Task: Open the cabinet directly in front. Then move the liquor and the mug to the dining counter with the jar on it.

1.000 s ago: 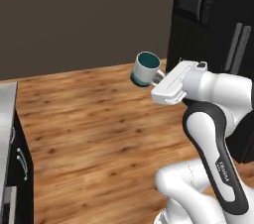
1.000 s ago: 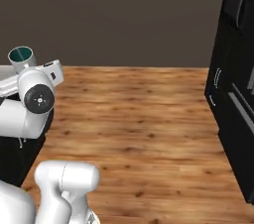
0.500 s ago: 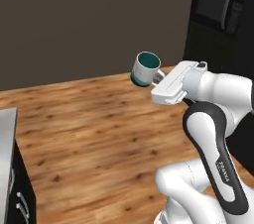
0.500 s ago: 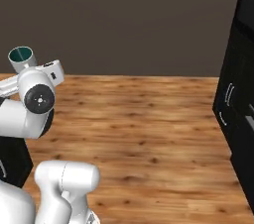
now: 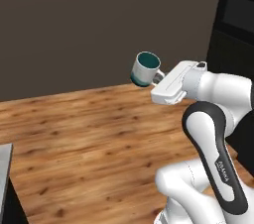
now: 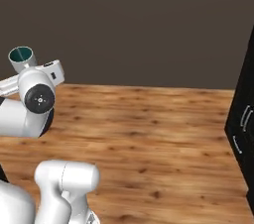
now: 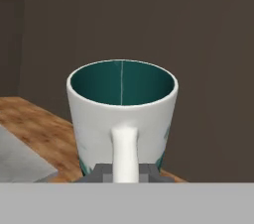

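Both base views have swung since half a second ago: the dark appliance wall has slid further toward the right edge and more bare brown wall fills the background, so the base is turning, while the arm's pose relative to the cameras matches the earlier frames, mug carried aloft as before.

From the left base view, the mug (image 5: 146,69) hangs in the air well above the wooden floor (image 5: 89,139), upright and slightly tilted, its teal inside facing up. Its handle points back toward the end effector (image 5: 159,77), whose white hand body reaches out from the arm at the right. A black tall unit (image 5: 233,29) stands at the right edge, and a grey slab corner (image 5: 5,168) shows at the lower left.

From the right base view, the mug's teal rim (image 6: 21,55) peeks above the white wrist at the upper left. Black drawer fronts (image 6: 243,134) with short silver handles stand at the right edge.

In the hand view, the mug sits upright and close, with its white handle (image 7: 124,153) facing the camera. The dark fingertips (image 7: 101,172) sit on either side of the handle at its base, pinching it.
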Tool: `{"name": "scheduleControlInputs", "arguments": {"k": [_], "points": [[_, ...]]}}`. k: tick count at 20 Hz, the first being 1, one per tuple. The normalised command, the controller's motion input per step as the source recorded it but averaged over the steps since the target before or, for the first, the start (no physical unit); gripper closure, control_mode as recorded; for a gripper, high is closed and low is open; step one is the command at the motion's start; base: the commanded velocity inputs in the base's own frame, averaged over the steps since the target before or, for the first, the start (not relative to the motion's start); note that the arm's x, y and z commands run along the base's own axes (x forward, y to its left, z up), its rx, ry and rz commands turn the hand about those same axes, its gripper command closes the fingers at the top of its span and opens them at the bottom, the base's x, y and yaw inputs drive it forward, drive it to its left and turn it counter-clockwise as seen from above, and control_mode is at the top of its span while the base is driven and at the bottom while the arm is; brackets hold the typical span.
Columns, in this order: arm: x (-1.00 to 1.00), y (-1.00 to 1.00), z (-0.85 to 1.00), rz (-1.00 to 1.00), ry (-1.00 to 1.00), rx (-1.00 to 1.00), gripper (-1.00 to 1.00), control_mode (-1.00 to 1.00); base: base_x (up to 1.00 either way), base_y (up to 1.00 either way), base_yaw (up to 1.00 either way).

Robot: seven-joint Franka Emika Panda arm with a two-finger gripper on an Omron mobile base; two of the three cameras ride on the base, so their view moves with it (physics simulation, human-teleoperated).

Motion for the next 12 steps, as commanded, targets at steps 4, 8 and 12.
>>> {"name": "scheduleControlInputs", "arguments": {"k": [4, 8, 12], "points": [[0.0, 0.0, 0.0, 0.0, 0.0, 0.0, 1.0, 1.0, 1.0, -0.14, 0.05], [0.0, 0.0, 0.0, 0.0, 0.0, 0.0, 1.0, 1.0, 1.0, 0.0, 0.04], [0.0, 0.0, 0.0, 0.0, 0.0, 0.0, 1.0, 1.0, 1.0, 0.0, 0.07]]}}
